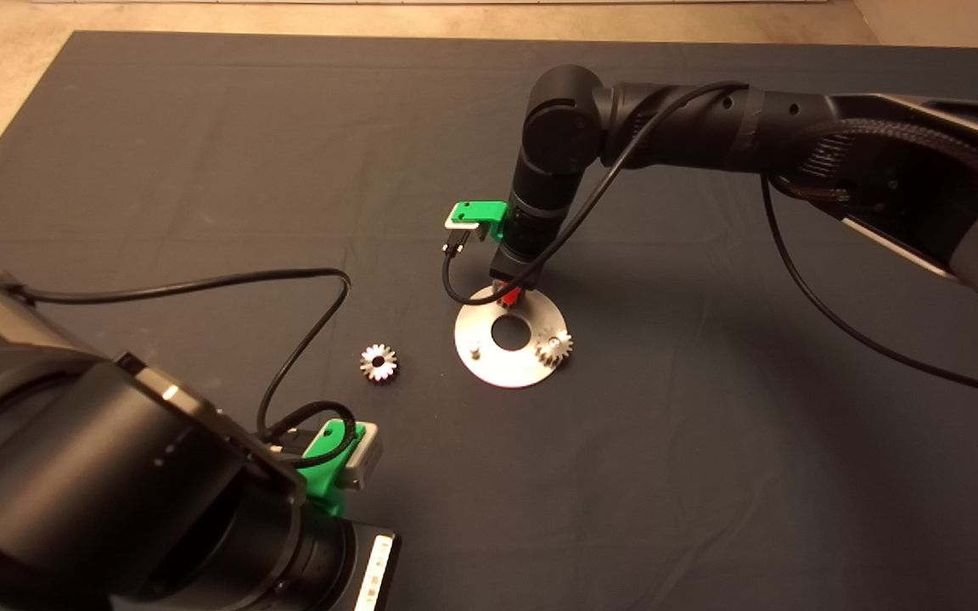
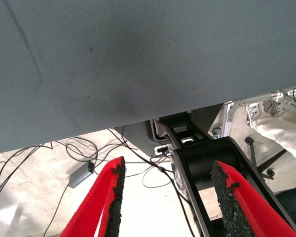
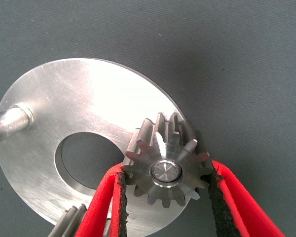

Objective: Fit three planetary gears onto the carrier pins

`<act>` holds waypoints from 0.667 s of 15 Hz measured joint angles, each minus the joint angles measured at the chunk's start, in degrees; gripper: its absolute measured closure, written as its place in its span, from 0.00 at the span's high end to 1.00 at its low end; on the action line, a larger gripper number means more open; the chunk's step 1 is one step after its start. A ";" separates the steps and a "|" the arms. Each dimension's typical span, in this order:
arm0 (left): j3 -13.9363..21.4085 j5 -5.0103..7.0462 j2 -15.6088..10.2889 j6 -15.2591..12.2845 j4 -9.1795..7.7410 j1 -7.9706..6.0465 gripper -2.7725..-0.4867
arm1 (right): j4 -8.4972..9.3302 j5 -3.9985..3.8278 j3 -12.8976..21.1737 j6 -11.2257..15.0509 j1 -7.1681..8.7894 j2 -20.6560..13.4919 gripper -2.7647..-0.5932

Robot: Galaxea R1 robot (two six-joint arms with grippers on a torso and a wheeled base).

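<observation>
We read step two: right gripper, jaws clamped on a small dark-silver toothed gear seated over the flat silver disc's 12 o'clock pin; next, release, then fetch the loose gear at 9 o'clock.

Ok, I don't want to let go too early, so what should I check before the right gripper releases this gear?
1. Held gear on its pin: ok, the pin tip shows through the centre hole.
2. Held gear flat down on the disc: cannot tell.
3. Right gripper pads against opposite teeth: ok.
4. Second gear sitting on the disc: ok.
5. Third pin bare and free: ok.
6. Last gear loose on the mat beside the disc, left gripper open and parked: ok.
</observation>
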 joint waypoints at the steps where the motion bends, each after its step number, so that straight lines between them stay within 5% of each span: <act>1: 0.00 0.00 0.00 0.00 0.00 -0.01 0.30 | 0.12 -0.02 -0.07 0.00 0.01 0.00 0.14; 10: 0.00 0.00 0.00 0.00 0.00 0.00 0.30 | 0.92 -0.49 -0.11 -1.07 0.12 0.00 0.22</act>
